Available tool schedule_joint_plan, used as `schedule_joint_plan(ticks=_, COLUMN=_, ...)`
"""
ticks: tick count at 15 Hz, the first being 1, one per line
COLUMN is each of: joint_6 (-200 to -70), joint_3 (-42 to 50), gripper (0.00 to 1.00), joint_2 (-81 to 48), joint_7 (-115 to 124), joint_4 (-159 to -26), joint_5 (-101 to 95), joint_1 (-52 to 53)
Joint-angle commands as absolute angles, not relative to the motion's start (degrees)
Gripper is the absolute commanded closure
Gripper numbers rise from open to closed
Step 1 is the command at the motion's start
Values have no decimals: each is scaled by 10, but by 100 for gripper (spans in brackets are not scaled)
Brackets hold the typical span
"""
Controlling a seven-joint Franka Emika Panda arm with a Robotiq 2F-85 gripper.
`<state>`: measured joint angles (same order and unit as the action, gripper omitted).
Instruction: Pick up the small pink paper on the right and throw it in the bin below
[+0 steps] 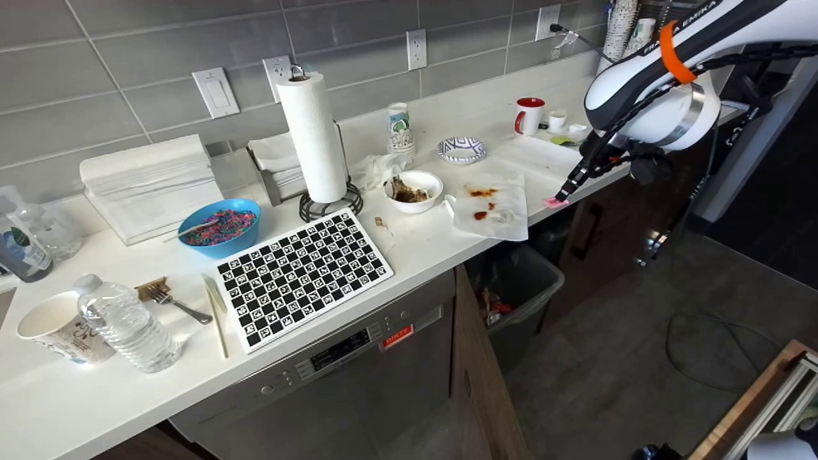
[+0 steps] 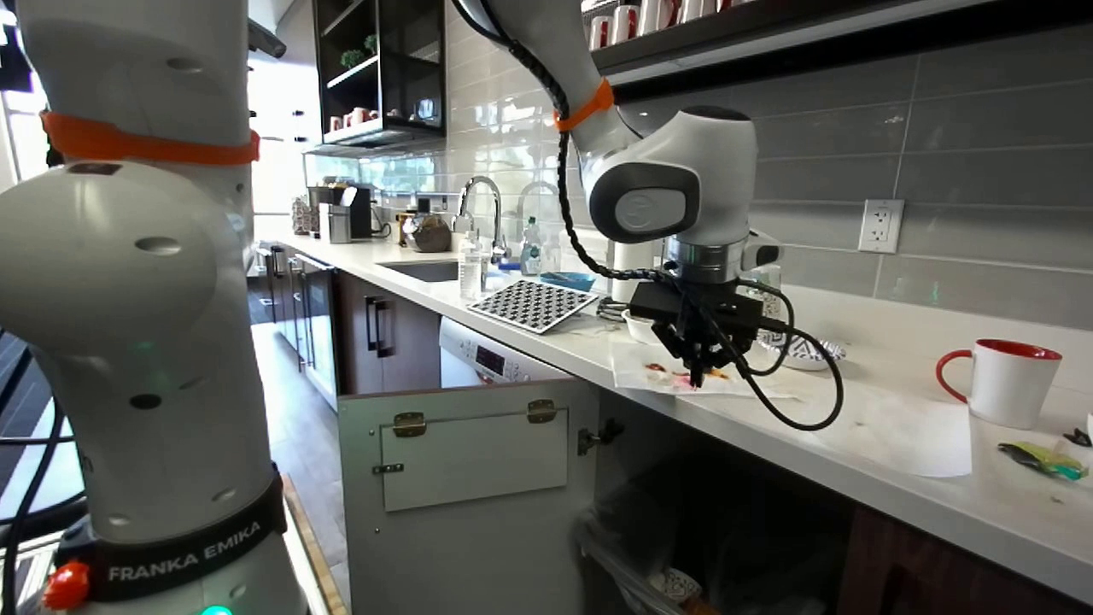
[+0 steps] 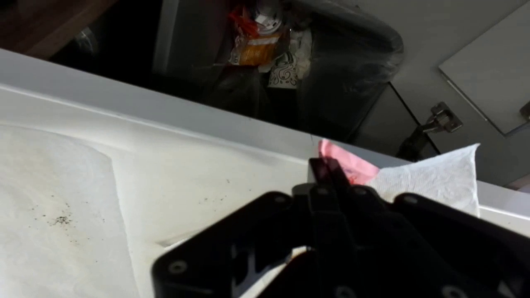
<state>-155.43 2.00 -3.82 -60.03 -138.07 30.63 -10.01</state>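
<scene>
End effector [image 3: 328, 164] is clamped together on the small pink paper [image 3: 354, 164].

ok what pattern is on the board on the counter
Black and white checks, small markings in the white ones; the board shows best in an exterior view.

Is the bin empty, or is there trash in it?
Not empty: the wrist view shows a patterned cup and an orange wrapper inside the bin. How full, I cannot tell.
</scene>
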Motion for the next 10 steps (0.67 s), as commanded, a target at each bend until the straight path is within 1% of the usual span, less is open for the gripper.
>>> schedule_joint_plan(ticks=1, joint_6=-1531, joint_3=22, gripper=99, joint_2=-29, joint_7=-666, joint_4=-1404, joint_5=325, joint_1=-111)
schedule_joint_plan(ticks=3, joint_6=-1540, joint_3=20, gripper=99, joint_2=-51, joint_7=-692, joint_4=-1400, joint_5=330, joint_1=-111)
schedule_joint_plan(ticks=9, joint_6=-1570, joint_3=-3, gripper=99, joint_2=-96, joint_7=-830, joint_4=-1391, joint_5=431, joint_1=-114)
schedule_joint_plan(ticks=10, joint_6=-1602, joint_3=-12, gripper=99, joint_2=-108, joint_7=-863, joint_4=-1389, joint_5=469, joint_1=-114)
